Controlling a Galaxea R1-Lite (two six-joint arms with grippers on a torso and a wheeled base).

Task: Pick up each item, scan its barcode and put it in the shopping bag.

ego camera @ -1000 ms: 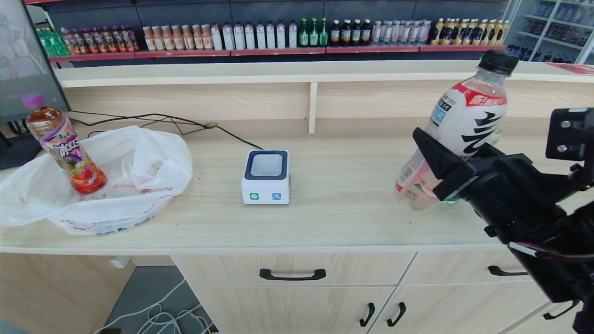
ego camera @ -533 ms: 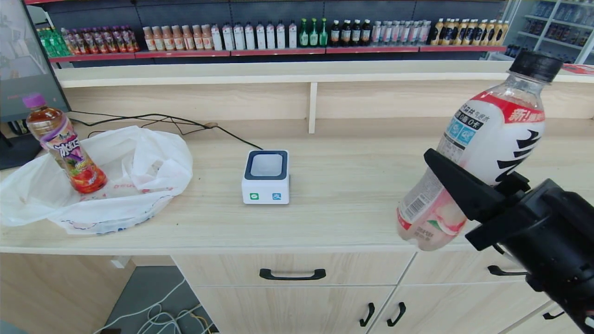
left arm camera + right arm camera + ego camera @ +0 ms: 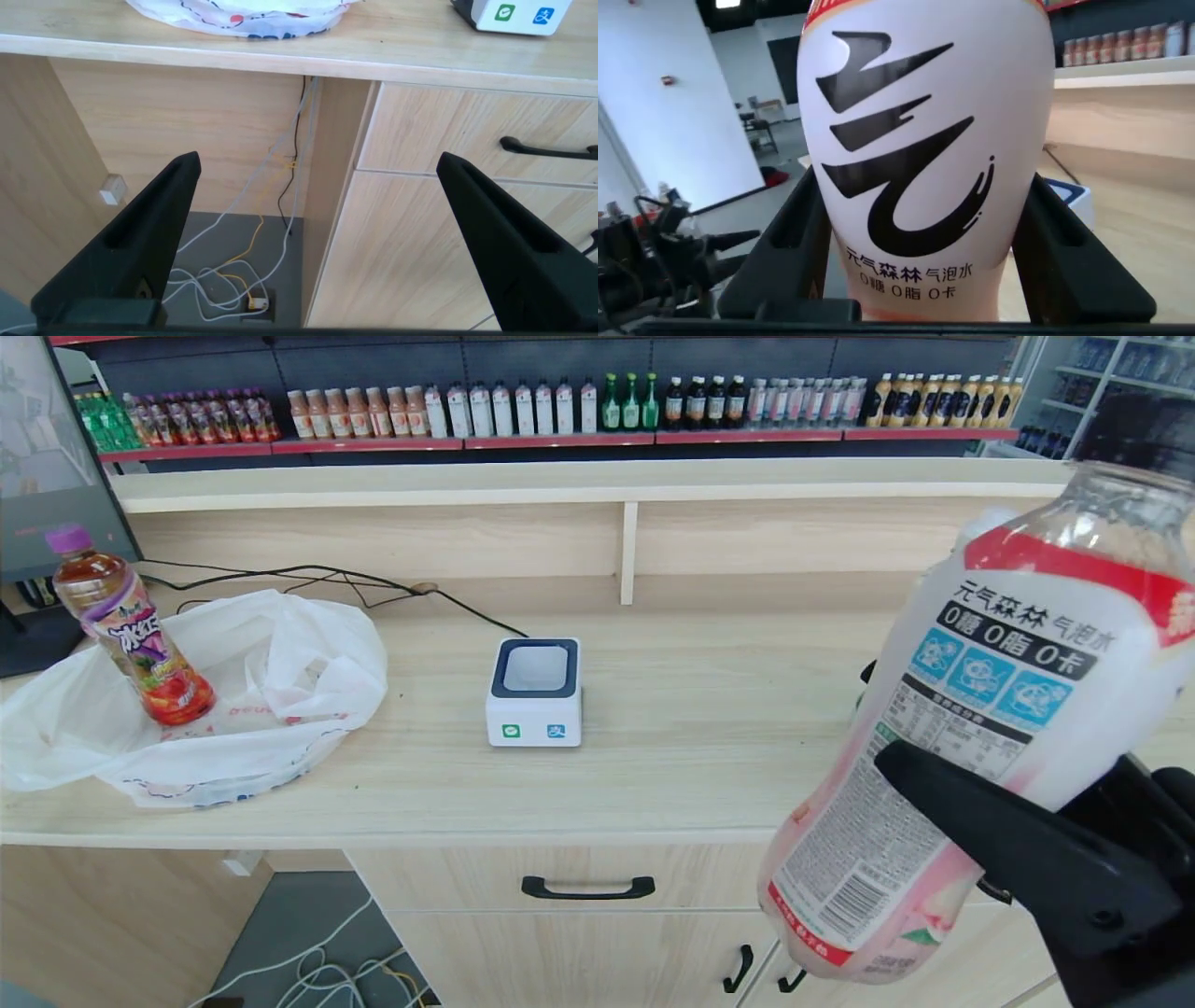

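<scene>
Right gripper point(image 3: 924, 247) pinches the white-labelled soda bottle point(image 3: 990, 728) at mid-body, one finger on each side. The bottle is held tilted, above the counter's point(image 3: 691, 709) front right edge, barcode panel facing the head view. Left gripper point(image 3: 318, 233), fingers spread wide with nothing between them, hangs below counter level, facing the cabinet fronts. The scanner point(image 3: 535, 691) sits mid-counter. A tea bottle point(image 3: 126, 630) stands on the shopping bag point(image 3: 280, 653) at the left.

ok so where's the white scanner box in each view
head view: scanner in the centre, right of the shopping bag
left wrist view: its front near the counter edge
right wrist view: white corner behind the held bottle, probably it
shared landmark: the wooden counter
</scene>
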